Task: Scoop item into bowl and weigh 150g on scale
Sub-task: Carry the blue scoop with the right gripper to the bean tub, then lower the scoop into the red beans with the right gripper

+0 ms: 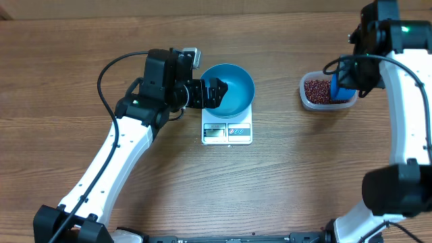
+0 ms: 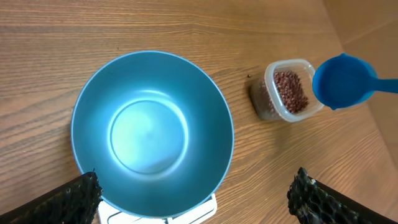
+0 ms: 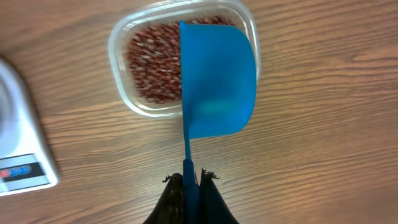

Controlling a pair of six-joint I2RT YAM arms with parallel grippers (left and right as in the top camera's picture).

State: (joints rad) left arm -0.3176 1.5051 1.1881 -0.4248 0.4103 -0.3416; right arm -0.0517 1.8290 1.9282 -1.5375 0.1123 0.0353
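In the overhead view, the bright blue bowl (image 1: 237, 93) sits on the white scale (image 1: 227, 133) at centre. It covers most of the platform, so only the front strip with the grey display shows. The left gripper (image 1: 214, 92) hangs over the bowl's left rim, its dark bulk hiding that edge. At upper right, the beans (image 1: 314, 90) fill a clear plastic tub (image 1: 305, 101) with rounded corners. The right gripper (image 1: 349, 79) is largely buried under its own arm, with a small blue scoop (image 1: 341, 88) over the tub's right part.

In the left wrist view, the bowl is smooth, glossy and empty, on the white scale. The black textured fingers (image 2: 71, 200) sit at the two lower corners, spread wide, and are cut off by the frame. The tub lies at upper right.

In the right wrist view, the jaws are clamped on the scoop's thin handle, seen edge-on. The tilted cup masks the right half of the tiny, slightly blurred red-brown beans. Whether it touches them is unclear. The scale is cropped at the left edge.
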